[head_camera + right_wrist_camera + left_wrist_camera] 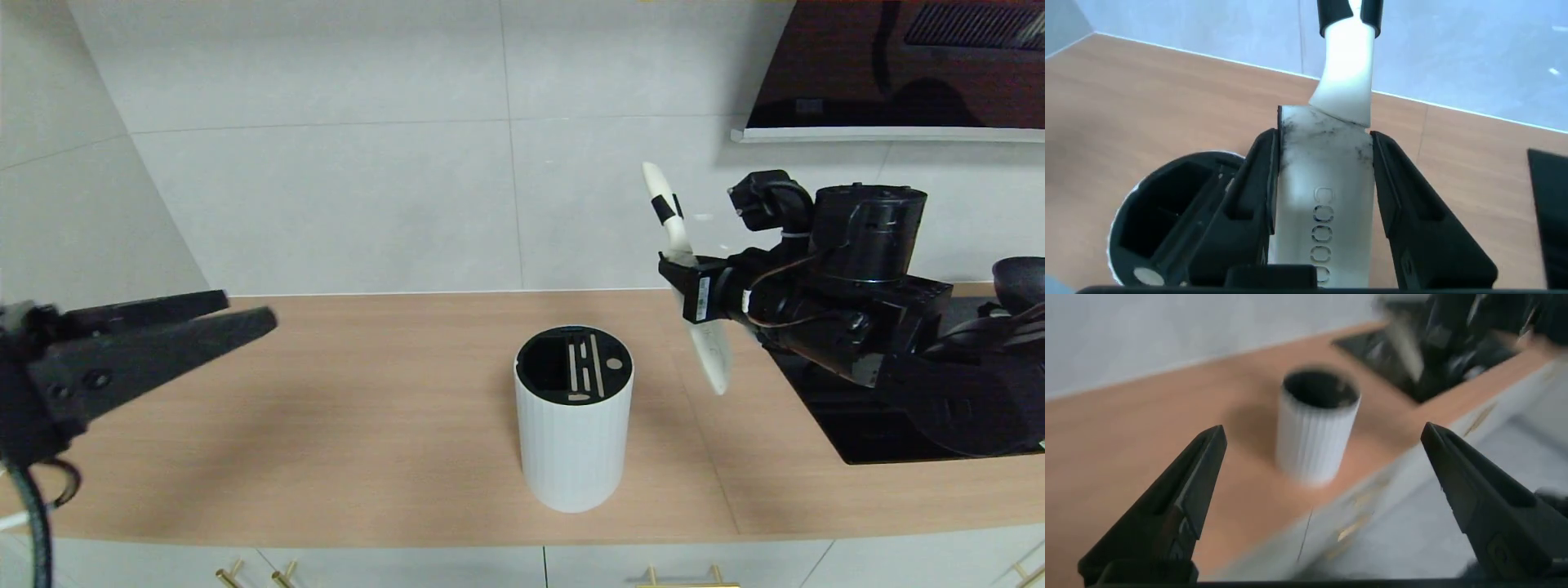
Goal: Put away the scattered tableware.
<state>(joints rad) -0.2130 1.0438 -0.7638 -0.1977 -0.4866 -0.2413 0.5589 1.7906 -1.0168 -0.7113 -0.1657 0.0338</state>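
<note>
White ribbed cylindrical holder, with a black slotted top, stands upright on the light wooden countertop. Your right gripper pinches a long white utensil with a black band near its upper end. The jaws press its flat, marbled middle from both sides. The utensil is tilted, with its lower tip in the air just right of the holder's rim and clear of it. Your left gripper hovers well to the left, jaws spread, with nothing between them.
</note>
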